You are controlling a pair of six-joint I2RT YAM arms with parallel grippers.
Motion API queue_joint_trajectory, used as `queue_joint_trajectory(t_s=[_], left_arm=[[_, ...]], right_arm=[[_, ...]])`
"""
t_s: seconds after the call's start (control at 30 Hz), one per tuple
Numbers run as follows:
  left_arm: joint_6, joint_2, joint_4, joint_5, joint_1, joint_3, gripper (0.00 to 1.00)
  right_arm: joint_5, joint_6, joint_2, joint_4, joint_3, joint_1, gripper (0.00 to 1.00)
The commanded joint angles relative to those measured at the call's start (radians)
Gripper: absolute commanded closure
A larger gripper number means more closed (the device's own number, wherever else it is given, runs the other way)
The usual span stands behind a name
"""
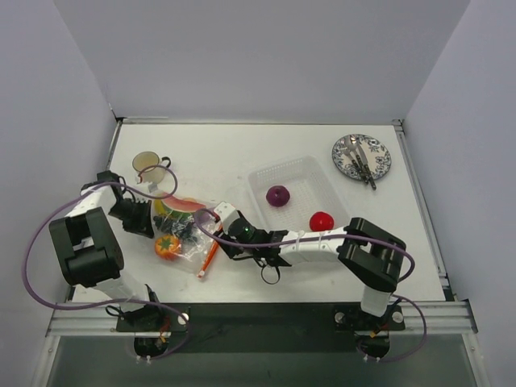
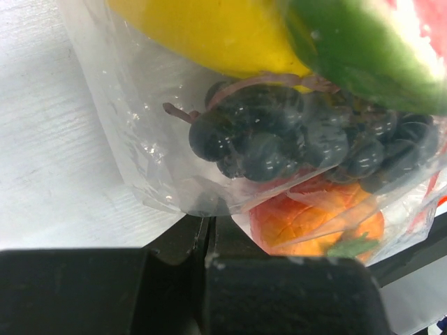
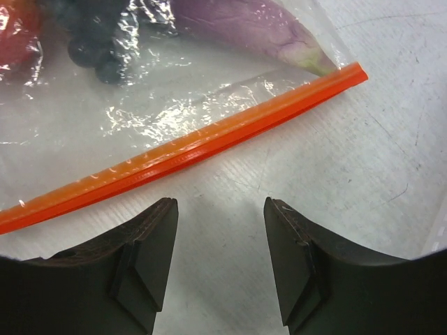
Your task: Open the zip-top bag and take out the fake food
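The zip-top bag (image 1: 187,232) lies at the table's left, its red-orange zip strip (image 1: 209,258) on the right side. Inside it are a watermelon slice (image 2: 370,49), a yellow fruit (image 2: 209,35), dark grapes (image 2: 293,139) and an orange fruit (image 2: 314,223). My left gripper (image 2: 207,218) is shut on the bag's thin plastic edge at its left side (image 1: 143,222). My right gripper (image 3: 218,209) is open and empty, just short of the zip strip (image 3: 188,153), jaws either side of bare table. A purple piece (image 3: 244,21) shows through the bag near the strip's end.
A rigid clear tray (image 1: 302,173) stands right of the bag and holds a purple fruit (image 1: 277,196) and a red one (image 1: 322,220). A cup (image 1: 149,167) stands behind the bag. A patterned plate with cutlery (image 1: 361,156) sits at the back right. Walls enclose the table.
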Motion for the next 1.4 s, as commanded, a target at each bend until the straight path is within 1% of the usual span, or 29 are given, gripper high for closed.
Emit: queue_joint_trajectory(t_s=[0.0, 0.43, 0.63, 0.8, 0.87, 0.9, 1.0, 1.17, 1.37], left_arm=[[0.019, 0.006, 0.036, -0.021, 0.005, -0.007, 1.00], [0.019, -0.003, 0.030, -0.026, 0.005, -0.001, 1.00], [0.010, 0.003, 0.033, -0.021, 0.000, 0.006, 1.00], [-0.004, 0.007, 0.041, -0.018, -0.020, 0.006, 1.00], [-0.011, 0.010, 0.048, -0.020, -0.026, 0.002, 1.00], [-0.014, 0.012, 0.050, -0.020, -0.029, 0.002, 1.00], [-0.024, 0.023, 0.056, -0.021, -0.037, 0.003, 1.00], [-0.027, 0.039, 0.067, -0.030, -0.046, 0.002, 1.00], [-0.019, 0.067, 0.085, -0.056, -0.044, -0.004, 1.00]], right_arm=[[0.004, 0.029, -0.004, 0.067, -0.009, -0.014, 0.47], [-0.045, 0.027, 0.137, 0.110, 0.106, -0.025, 0.47], [-0.113, 0.039, 0.160, 0.156, 0.142, -0.025, 0.46], [-0.171, 0.044, 0.165, 0.223, 0.155, -0.025, 0.40], [-0.171, 0.047, 0.171, 0.243, 0.162, -0.025, 0.37], [-0.211, 0.050, 0.174, 0.267, 0.168, -0.025, 0.35], [-0.242, 0.082, 0.199, 0.312, 0.175, -0.039, 0.33], [-0.300, 0.170, 0.212, 0.386, 0.151, -0.068, 0.30], [-0.312, 0.167, 0.211, 0.450, 0.054, -0.077, 0.31]])
